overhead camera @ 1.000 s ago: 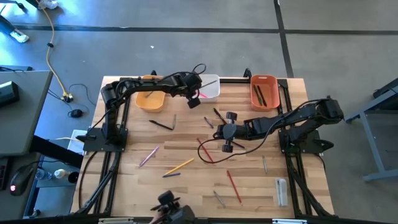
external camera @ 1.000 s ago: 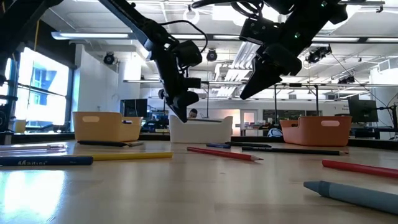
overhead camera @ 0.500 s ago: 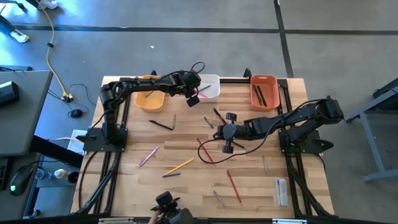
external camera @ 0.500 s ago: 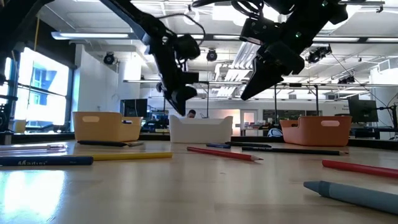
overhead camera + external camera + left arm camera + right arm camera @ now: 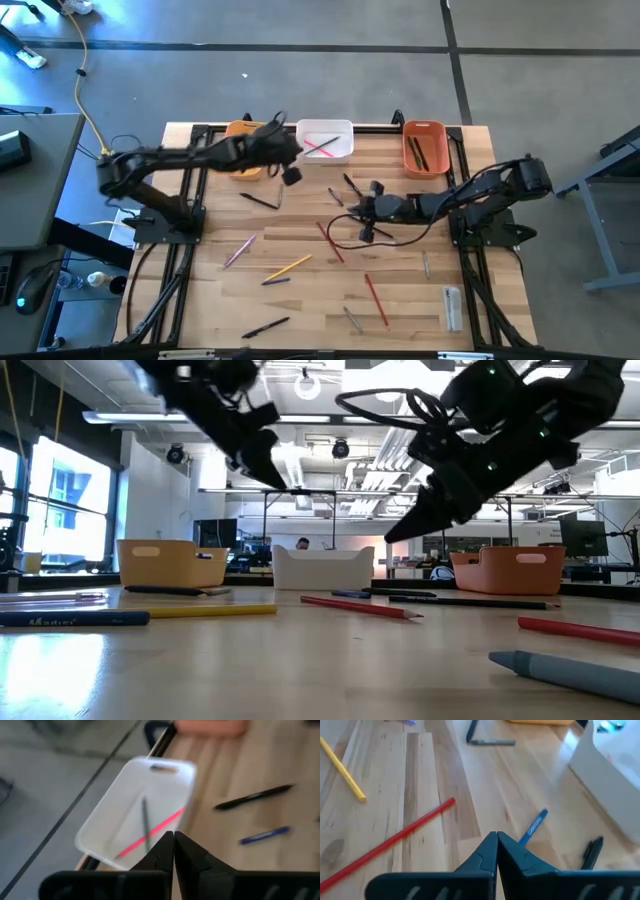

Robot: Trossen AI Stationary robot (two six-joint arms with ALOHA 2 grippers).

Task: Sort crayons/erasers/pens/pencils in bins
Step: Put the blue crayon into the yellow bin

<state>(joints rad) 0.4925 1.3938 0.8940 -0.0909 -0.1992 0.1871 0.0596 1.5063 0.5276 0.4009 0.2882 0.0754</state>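
Lying on wood table (image 5: 300,300): pencils (image 5: 376,298).

White bin (image 5: 327,140) w/ pink pencil (image 5: 320,147), red-orange bin (image 5: 423,146), yellow-orange bin (image 5: 243,163), pale wood table (image 5: 300,230)

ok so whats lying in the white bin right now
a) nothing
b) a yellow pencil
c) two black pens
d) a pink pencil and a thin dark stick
d: the left wrist view shows a pink pencil and a thin dark stick crossing inside the white bin; the high view shows pink in it too.
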